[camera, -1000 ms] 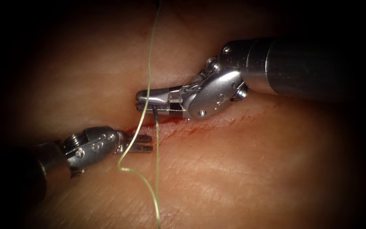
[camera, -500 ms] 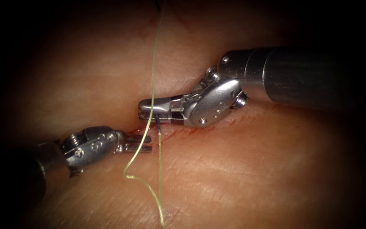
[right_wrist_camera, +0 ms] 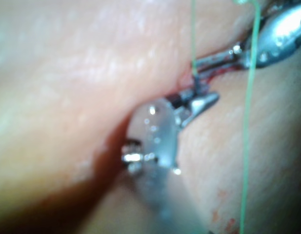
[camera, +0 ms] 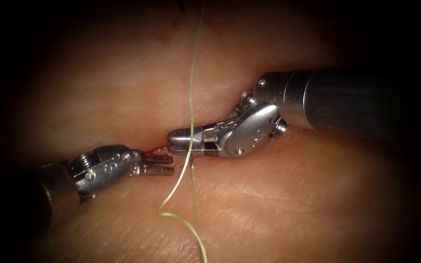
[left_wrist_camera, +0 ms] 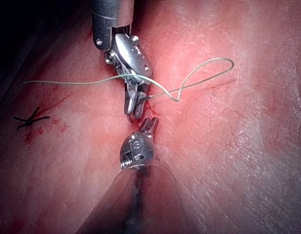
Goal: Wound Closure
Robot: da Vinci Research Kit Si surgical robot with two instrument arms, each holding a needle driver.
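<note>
- Holding nothing, my left tool (camera: 164,163) lies at the near left with its two jaws a little apart, tips pointing right along the cut (camera: 158,150); in the left wrist view it (left_wrist_camera: 149,124) sits tip to tip with my other tool.
- Trailing toward me, the thread (camera: 191,92) makes a loose bend on the near tissue (camera: 278,204) and crosses itself below the jaws. I judge it light, limp and slippery, apt to fray if pinched hard, so it wants a flat grip clear of the crossing.
- Clamped on the needle (camera: 191,157), my right tool (camera: 186,141) holds it at the swaged tail, where the thread joins; a short dark stub shows below the jaws, just right of the cut's red fluid (camera: 156,147).
- That stub points down toward me, and I cannot tell whether any of it is in the tissue. I judge the needle stiff, thin and prone to swivelling, best gripped on its body rather than its ends.
- Running straight away from me, the thread's far strand climbs past the right tool's jaws over the far tissue.
</note>
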